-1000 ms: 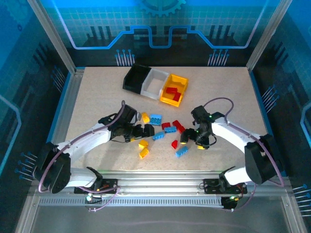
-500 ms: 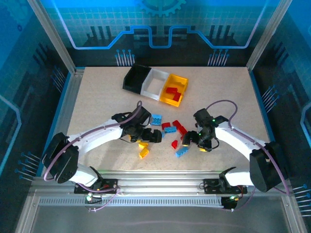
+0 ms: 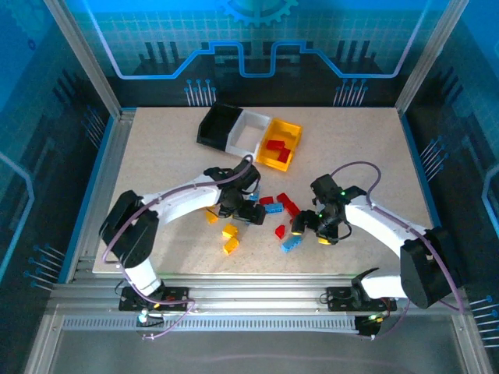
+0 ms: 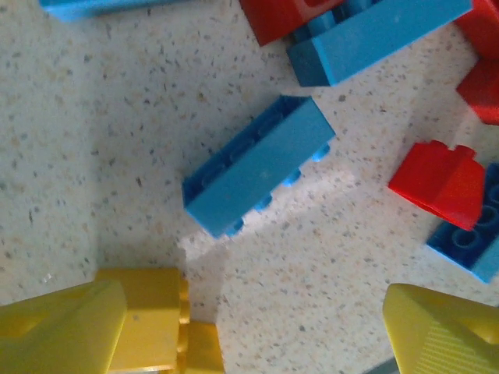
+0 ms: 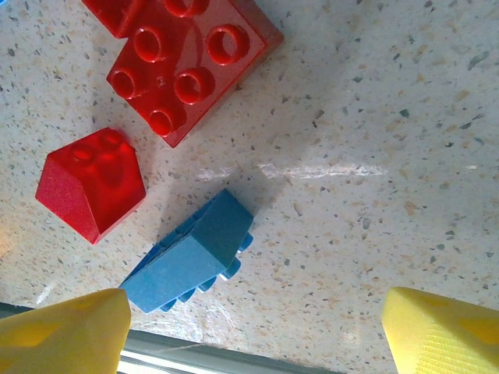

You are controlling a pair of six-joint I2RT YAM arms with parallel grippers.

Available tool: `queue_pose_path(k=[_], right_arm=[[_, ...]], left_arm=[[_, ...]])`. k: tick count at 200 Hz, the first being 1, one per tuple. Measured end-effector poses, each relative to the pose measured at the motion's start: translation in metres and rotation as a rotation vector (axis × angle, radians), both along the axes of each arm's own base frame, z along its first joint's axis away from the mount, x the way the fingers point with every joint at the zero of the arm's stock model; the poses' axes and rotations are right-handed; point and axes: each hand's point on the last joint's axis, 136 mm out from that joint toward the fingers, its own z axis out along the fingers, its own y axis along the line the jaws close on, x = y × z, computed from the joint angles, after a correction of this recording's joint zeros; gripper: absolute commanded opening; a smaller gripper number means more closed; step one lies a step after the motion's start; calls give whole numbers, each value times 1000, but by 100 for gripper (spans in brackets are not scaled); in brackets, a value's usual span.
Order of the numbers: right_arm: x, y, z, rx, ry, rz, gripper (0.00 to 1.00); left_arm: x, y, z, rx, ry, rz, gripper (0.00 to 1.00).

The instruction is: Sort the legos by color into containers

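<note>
Nearer than the joined row of black, white and yellow-orange plastic bins (image 3: pixel 212 134), the left gripper (image 3: pixel 251 213) has swung in, jaws apart over a light-blue studded brick (image 4: pixel 257 165). The right gripper (image 3: pixel 310 228) hangs open over another blue brick (image 5: pixel 191 253). A blue pick looks likely next.

robot lab cell: aluminium frame (image 3: pixel 83 58), blue circuit-print panels (image 3: pixel 257 31), speckled table (image 3: pixel 156 148), mounting rails (image 3: pixel 257 300).

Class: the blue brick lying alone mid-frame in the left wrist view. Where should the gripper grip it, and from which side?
Probably at mid-length, from straight above, pinching the blue brick across its short width, studded face against opposite face. It lies on its side, long and narrow, with free room along both long sides.
</note>
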Motion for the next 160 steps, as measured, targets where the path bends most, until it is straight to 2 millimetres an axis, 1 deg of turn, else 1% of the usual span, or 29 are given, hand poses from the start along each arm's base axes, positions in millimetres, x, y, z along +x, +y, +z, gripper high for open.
queue_pose_path(k=[45,90,111,137,160], right_arm=[[0,-2,9,13,-19,-22,85],[-4,-4,21,32,-39,-49,85],[-5,-7,24,34,-41,-60,85],[-5,-9,24,36,-40,-78,85],[-6,-9,23,34,-36,-84,85]], left_arm=[[11,-3,-16,70,4,-91,78],[25,-13,-23,85,-9,-152,70],[27,-14,-29,93,0,-163,68],[26,-13,-36,105,13,-176,63],[25,-13,-38,108,14,-186,58]])
